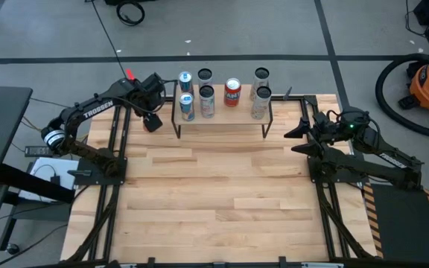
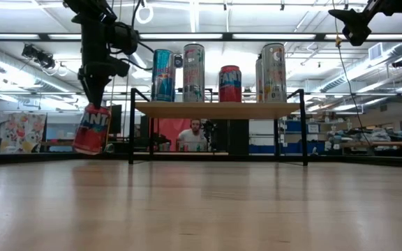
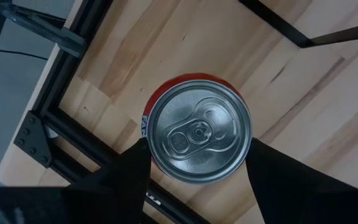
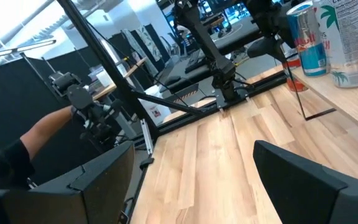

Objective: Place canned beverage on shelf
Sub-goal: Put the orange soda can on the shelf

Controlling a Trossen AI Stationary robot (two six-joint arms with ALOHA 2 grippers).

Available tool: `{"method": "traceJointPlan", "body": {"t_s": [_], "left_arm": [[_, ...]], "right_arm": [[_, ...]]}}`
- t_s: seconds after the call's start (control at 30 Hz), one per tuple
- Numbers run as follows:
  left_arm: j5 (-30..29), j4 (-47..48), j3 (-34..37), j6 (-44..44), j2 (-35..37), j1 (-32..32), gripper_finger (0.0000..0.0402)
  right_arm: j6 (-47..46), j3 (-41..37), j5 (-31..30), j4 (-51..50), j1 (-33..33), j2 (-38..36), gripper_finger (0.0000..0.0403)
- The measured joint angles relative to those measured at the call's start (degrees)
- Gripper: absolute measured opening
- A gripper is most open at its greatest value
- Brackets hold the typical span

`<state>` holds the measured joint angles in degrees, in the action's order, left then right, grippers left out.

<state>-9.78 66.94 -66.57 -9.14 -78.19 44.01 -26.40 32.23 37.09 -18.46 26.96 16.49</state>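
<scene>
High view first: we see the wooden tabletop (image 1: 214, 193) filling the middle, with the left arm (image 1: 95, 112) at its far-left corner and the right arm (image 1: 363, 149) folded at the right edge. White letters on the left arm's upper link read "TROSSEN".

Next in size is the shelf (image 1: 222, 113), a light-wood board on thin black legs at the far side of the table. On it we count seven standing cans: a blue and white pair (image 1: 187, 95) at the left end, a grey-white pair (image 1: 206, 93) next to them, a short red can (image 1: 232, 92) near the middle, and two pale tall cans (image 1: 260, 95) at the right end. We can read "ANT" on the red one; in the right wrist view the nearest pale can (image 4: 347, 37) carries a printed panel too small to make out.

The left gripper (image 2: 95, 89) hangs beside the shelf's left end, clamped on the red can (image 2: 91, 130) by its top end. That can hangs clear of the table, below the shelf board's level, tilted slightly, its long axis near vertical. White letters "ANT" show on its red side. From the left wrist view we look straight down on its silver lid (image 3: 199, 130) and pull tab, a dark finger on each side.

The right gripper (image 1: 298, 137) waits off the shelf's right end, fingers spread, holding nothing.
</scene>
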Motion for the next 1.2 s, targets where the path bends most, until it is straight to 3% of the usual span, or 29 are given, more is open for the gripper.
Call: {"method": "traceJointPlan", "body": {"t_s": [0.43,0.97,1.2], "left_arm": [[1.57,-0.98,-0.07,-0.26,1.87,-1.58,0.0240],[2.05,1.56,-0.07,1.16,7.32,-3.22,0.0240],[2.46,2.67,-0.07,2.51,9.23,-5.75,0.0240]], "right_arm": [[0.21,0.00,-9.02,3.90,0.02,0.00,0.0339],[-3.66,0.00,-6.81,11.72,0.00,5.09,0.0339],[0.72,0.00,-3.57,14.87,-0.37,8.28,0.0339]]}}
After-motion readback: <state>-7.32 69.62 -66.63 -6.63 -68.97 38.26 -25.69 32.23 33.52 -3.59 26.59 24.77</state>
